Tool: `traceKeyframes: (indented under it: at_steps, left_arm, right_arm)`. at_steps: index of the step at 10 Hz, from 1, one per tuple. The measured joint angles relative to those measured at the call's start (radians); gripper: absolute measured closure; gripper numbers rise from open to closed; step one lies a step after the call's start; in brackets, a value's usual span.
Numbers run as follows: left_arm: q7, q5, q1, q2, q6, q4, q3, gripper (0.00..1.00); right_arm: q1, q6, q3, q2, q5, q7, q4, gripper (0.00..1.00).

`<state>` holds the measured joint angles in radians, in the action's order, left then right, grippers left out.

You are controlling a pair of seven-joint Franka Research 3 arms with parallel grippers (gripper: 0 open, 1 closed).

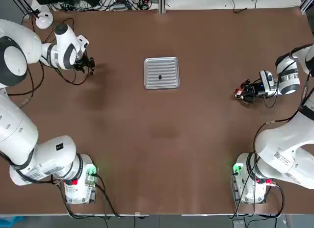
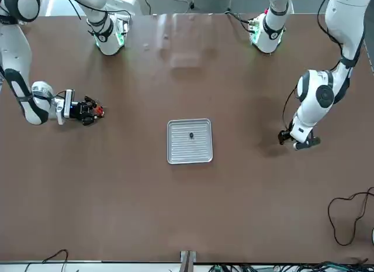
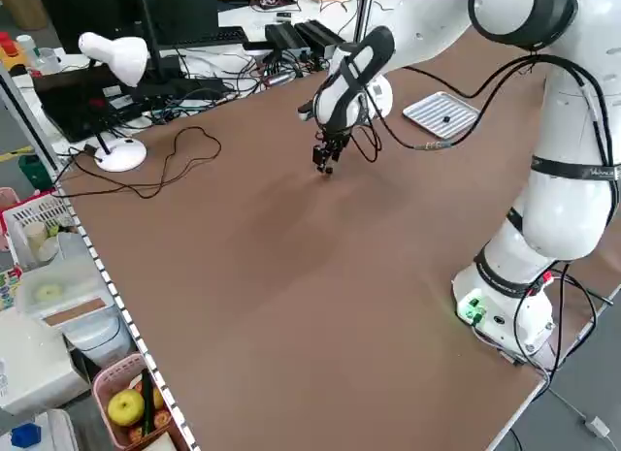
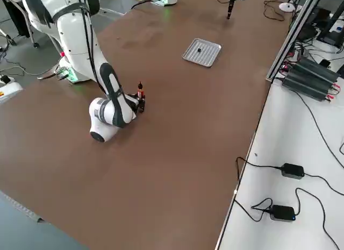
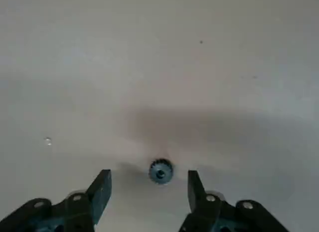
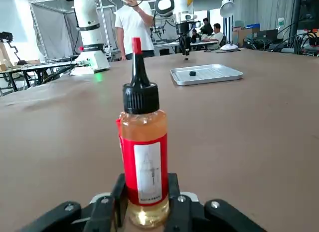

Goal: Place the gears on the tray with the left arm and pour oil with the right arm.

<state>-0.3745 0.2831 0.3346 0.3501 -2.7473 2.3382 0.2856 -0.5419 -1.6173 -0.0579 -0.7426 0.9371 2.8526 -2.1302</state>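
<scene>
Tray (image 1: 162, 66), one, silvery and ribbed, with rounded corners: flat on the brown desk (image 1: 162, 139), between the two arms and well apart from both. Gear on the tray (image 1: 160, 77), one, dark and tiny: near the middle of the ribbed surface, slightly toward the robot's side. Loose gear (image 5: 161, 171), one, toothed: on the bare desk below the left gripper (image 5: 149, 173), off the tray.

Left gripper, black: over the desk to the left of the tray, pointing down. Jaws parted, with a gap wider than the loose gear; nothing held.

Right gripper (image 6: 146, 184), black: low over the desk, well to the right of the tray, reaching level. Jaws closed in on the lower part of the oil bottle (image 6: 144, 167), one at either side, gripping it. Bottle upright, amber contents, red label, black cap, red tip; whether its base touches the desk, I cannot tell.

Background: a standing person (image 6: 133, 27) in a white shirt.
</scene>
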Motion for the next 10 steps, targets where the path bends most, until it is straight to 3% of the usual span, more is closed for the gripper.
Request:
traceKeyframes:
  at_steps: [3, 4, 8, 9, 10]
  left_arm:
    - [-0.003, 0.007, -0.018, 0.038, -0.026, 0.0, 0.001, 0.37]
    - [-0.003, 0.014, -0.018, 0.046, -0.027, 0.0, 0.001, 0.45]
    - [-0.003, 0.037, -0.014, 0.052, -0.027, -0.001, -0.001, 0.53]
    - [-0.003, 0.038, -0.013, 0.052, -0.027, -0.002, -0.002, 0.58]
    - [-0.003, 0.038, -0.013, 0.051, -0.027, -0.004, -0.001, 0.74]
  right_arm:
    - [0.0, 0.004, 0.0, 0.0, 0.0, -0.001, 0.0, 0.65]
    - [0.0, 0.005, 0.0, 0.0, 0.0, -0.001, 0.0, 0.66]
    - [0.0, 0.029, 0.0, 0.0, 0.0, -0.016, -0.001, 0.69]
    - [0.002, 0.044, 0.003, 0.0, 0.005, -0.022, -0.001, 0.69]
    - [0.005, 0.056, 0.011, 0.0, 0.016, -0.032, -0.002, 0.69]
